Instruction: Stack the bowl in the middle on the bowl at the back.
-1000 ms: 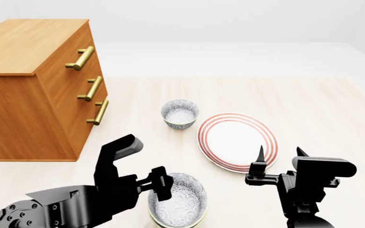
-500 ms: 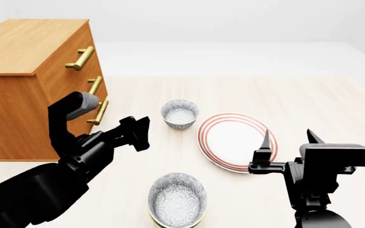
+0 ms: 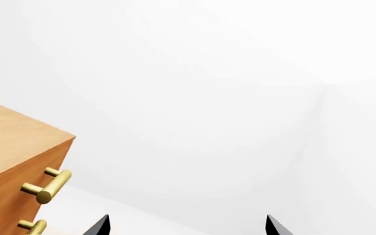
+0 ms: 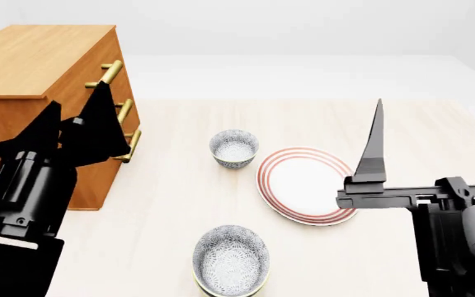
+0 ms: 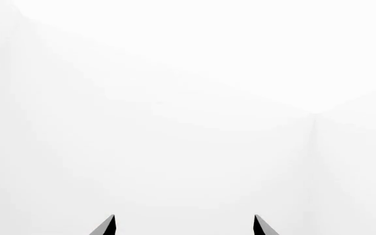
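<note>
Two small speckled bowls show in the head view. The bowl at the back (image 4: 234, 147) stands alone, left of the plate. A nearer speckled bowl (image 4: 231, 260) sits by the table's front edge, with a yellowish rim showing under its edge. I cannot tell whether it is the bowl in the middle. My left gripper (image 4: 77, 120) is raised in front of the dresser, open and empty. My right gripper (image 4: 433, 133) is raised at the right, open and empty. Both wrist views show open fingertips against white wall, the left one also the dresser: left gripper (image 3: 186, 227), right gripper (image 5: 184, 226).
A wooden dresser (image 4: 31, 80) with brass handles stands at the back left, and it also shows in the left wrist view as the dresser (image 3: 11, 152). A red-ringed white plate (image 4: 310, 184) lies right of the back bowl on the light wooden table (image 4: 180, 185).
My left gripper left the near bowl and rose up and to the left, in front of the dresser. My right gripper also rose, fingers pointing up. Neither bowl moved.
</note>
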Available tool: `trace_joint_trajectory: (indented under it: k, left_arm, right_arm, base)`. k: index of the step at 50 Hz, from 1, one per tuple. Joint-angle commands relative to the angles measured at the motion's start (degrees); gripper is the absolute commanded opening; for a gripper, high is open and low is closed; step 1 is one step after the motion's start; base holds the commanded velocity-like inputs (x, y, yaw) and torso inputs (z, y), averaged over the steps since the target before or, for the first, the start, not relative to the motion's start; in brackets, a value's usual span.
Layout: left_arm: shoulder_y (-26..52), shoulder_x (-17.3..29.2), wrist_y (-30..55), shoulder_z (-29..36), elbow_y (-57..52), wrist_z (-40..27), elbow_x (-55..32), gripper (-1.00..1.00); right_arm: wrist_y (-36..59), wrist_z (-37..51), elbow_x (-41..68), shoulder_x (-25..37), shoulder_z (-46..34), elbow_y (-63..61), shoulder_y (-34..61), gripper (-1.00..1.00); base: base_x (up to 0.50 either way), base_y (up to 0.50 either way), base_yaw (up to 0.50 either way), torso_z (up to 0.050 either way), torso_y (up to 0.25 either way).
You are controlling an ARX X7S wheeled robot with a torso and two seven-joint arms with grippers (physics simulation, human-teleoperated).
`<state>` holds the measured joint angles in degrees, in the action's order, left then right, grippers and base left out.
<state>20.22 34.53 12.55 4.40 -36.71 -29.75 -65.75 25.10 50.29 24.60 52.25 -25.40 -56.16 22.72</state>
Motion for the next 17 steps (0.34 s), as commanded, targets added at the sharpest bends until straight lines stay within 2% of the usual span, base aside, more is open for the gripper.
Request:
trace_joint_trajectory:
  k: [1,12,17]
  left_arm:
    - [-7.49,-1.65,-9.79,-6.81,-6.4,1.65,7.08,1.0]
    - [-16.12,-4.88,-20.24,-10.35,-9.91,12.84,8.19,1.0]
    - [-18.53,-7.39,-22.99,-10.15,-11.2,16.01,15.52,1.0]
  right_arm:
    - [-19.44,27.98,3.74,23.79,-38.87,-3.83,24.74,1.0]
    - [-24.68,35.46,-3.94,25.28,-72.57,-3.84,51.88,1.0]
    - [-24.77,39.42,-5.61,23.74,-88.31,-3.84,65.23,1.0]
  base:
    - [0.0,0.0,0.0,0.0,0.0]
    - [0.0,0.0,0.0,0.0,0.0]
    - [0.0,0.0,0.0,0.0,0.0]
